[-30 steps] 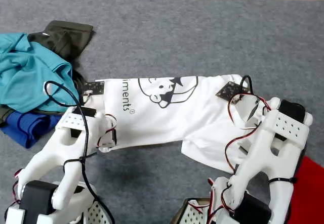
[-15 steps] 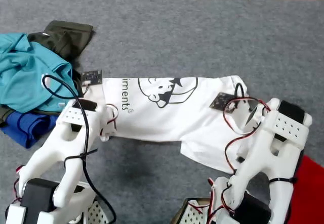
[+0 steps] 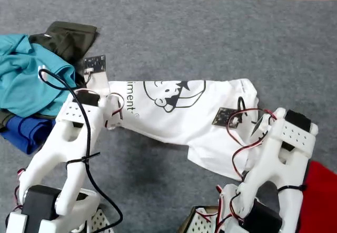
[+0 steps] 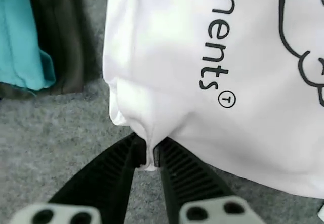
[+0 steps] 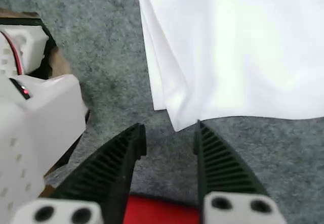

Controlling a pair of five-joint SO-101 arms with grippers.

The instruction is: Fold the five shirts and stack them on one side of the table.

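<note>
White shirt is pinched at nine o'clock by the left gripper; the right gripper is held spread at four o'clock.

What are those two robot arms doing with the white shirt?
They are folding shirts. The left gripper pinches one edge of the white shirt, which lies spread on the grey table. The right gripper is open, beside the shirt's other end. More shirts lie heaped at the side.
</note>
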